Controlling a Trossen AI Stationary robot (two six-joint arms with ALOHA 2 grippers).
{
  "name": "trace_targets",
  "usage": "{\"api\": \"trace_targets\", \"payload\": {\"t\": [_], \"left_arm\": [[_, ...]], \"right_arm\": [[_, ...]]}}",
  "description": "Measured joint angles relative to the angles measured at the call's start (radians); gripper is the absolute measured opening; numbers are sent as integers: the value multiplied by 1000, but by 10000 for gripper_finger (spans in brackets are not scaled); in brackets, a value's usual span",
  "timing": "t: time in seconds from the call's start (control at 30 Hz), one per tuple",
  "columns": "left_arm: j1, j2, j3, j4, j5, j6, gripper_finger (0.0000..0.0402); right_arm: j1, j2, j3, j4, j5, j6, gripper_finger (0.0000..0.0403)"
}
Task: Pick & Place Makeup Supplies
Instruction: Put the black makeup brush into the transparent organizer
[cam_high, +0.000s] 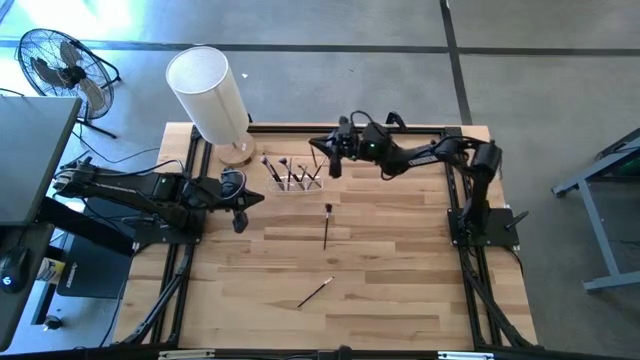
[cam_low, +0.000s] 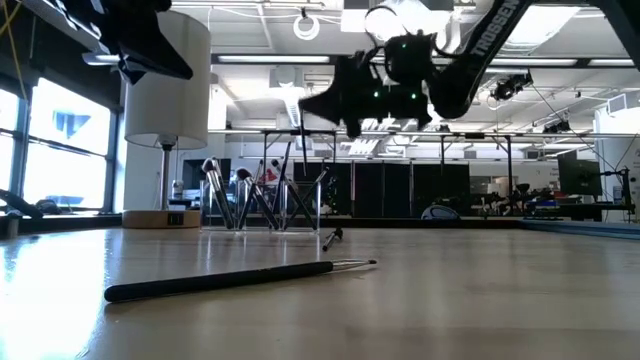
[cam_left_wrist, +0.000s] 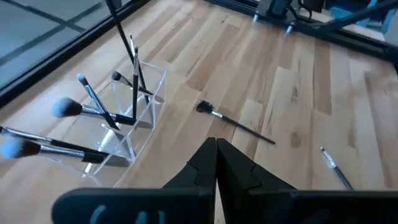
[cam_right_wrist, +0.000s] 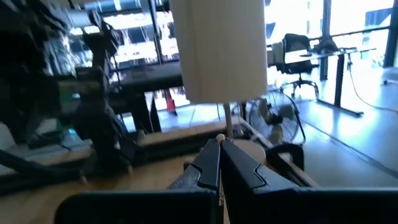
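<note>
- The right tool (cam_high: 331, 160) hovers above the worktop (cam_high: 400, 280) at its far edge, just right of the clear holder (cam_high: 295, 178); in the right wrist view its 2 fingers (cam_right_wrist: 211, 163) are pressed together with a thin pale stick caught between the tips, though what that stick is cannot be told.
- The left tool (cam_high: 240, 212) hangs over the worktop's left side, near and left of the clear holder; its fingers (cam_left_wrist: 214, 163) are clenched tip to tip, gripping nothing.
- The clear holder carries several makeup brushes (cam_high: 283, 170), handles down and bristle heads up, leaning apart in different directions; the left wrist view shows fluffy pale heads tilted out to one side and thin dark handles crossing inside the box.
- 1 loose brush (cam_high: 326, 226) lies flat on the worktop just near the holder, its long axis running near-to-far, dark bristle head at the far end toward the holder.
- A 2nd loose brush (cam_high: 315, 292) lies flat nearer the front edge, well apart from the 1st, angled diagonally with its near end to the left and its far end to the right; in the low view its dark handle points left and its metal ferrule and tip point right.
- A tall white cylinder lamp (cam_high: 209, 95) on a wooden base stands at the far left corner of the worktop, left of the holder.
</note>
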Motion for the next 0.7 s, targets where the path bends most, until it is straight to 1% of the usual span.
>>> {"api": "trace_targets", "payload": {"t": [0.07,0.13,0.23,0.3,0.47,0.57,0.63,0.7], "left_arm": [[0,0,0,-1,0,-25,0],[0,0,0,-1,1,-31,0],[0,0,0,-1,1,-32,0],[0,0,0,-1,0,-34,0],[0,0,0,-1,0,-33,4],[0,0,0,-1,0,-33,28],[0,0,0,-1,-3,-37,53],[0,0,0,-1,-35,-57,81]], "right_arm": [[-4,15,0,-25,7,-11,0],[-2,26,-1,-52,36,-5,1],[10,27,-1,-129,117,-10,10],[17,17,0,-197,145,-13,23],[32,-11,0,-289,148,-7,72],[45,-60,0,-346,148,-7,100],[53,-107,0,-425,149,-7,116],[60,-168,0,-536,163,-1,125]]}}
